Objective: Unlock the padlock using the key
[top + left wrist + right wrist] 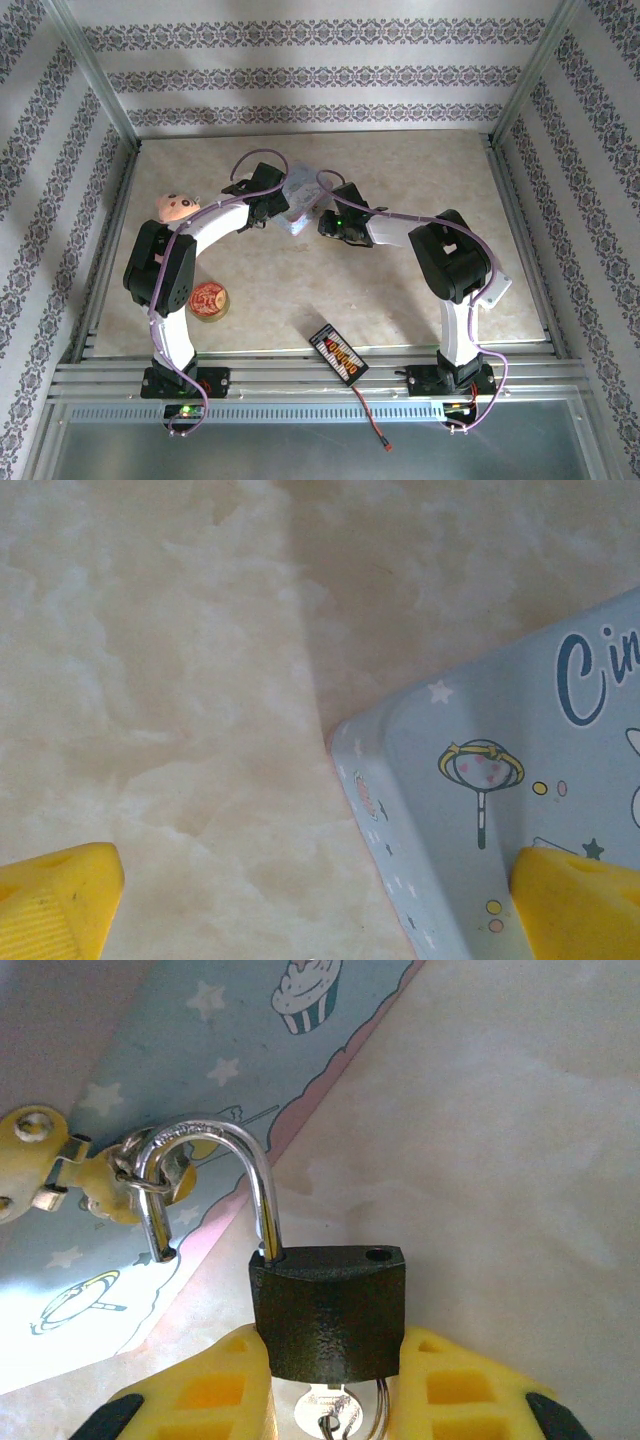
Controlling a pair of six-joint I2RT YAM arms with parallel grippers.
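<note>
Pale marbled tabletop [520,1110] carries the blue tin [200,1050], at whose latch [100,1185] the padlock [328,1305] hangs, its body clamped by the right gripper [330,1350], key [325,1412] inserted and shackle [215,1130] sprung free, so unlocking looks done, while the left gripper [320,905] gapes empty.

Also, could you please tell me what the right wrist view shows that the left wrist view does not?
Right wrist, not left wrist: the padlock, gripped between the right fingers. Its shackle is open and hooked through the yellow clasp on the tin, and the key sticks out below its body.
Left wrist, not right wrist: the left fingers spread wide, one over the bare table and one over the tin's lid, plus a wand drawing and dark blue lettering.
Both: the pale blue tin and the marbled table.
</note>
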